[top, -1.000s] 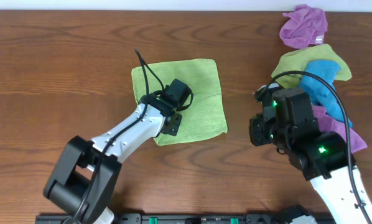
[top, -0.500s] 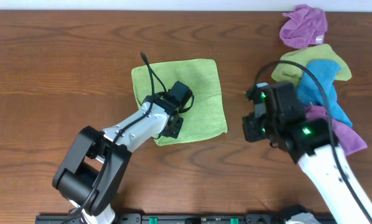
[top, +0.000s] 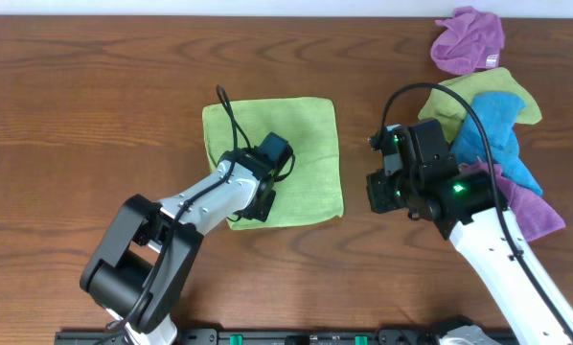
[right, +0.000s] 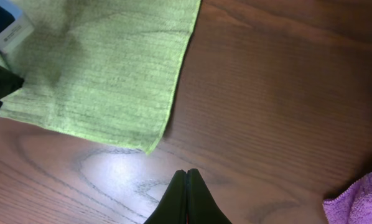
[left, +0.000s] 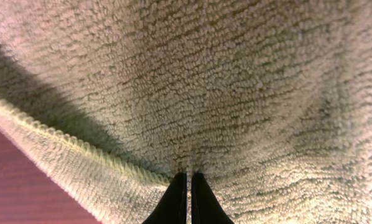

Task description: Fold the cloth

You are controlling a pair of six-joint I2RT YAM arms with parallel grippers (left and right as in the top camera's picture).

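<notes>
The lime-green cloth lies mostly flat on the wooden table, left of centre. My left gripper is over its near-left part and is shut and empty, pressing on the cloth. In the left wrist view the terry fabric fills the frame and the fingertips press on it beside a hemmed edge. My right gripper is shut and empty just right of the cloth. In the right wrist view its fingertips hover over bare wood near the corner of the cloth.
A pile of other cloths lies at the back right: a purple one, an olive-yellow one, a blue one and another purple one beside my right arm. The table is dark wood.
My right arm has moved left, closer to the cloth's right edge. My left gripper has shifted slightly and drawn the cloth's near-right corner inward.
</notes>
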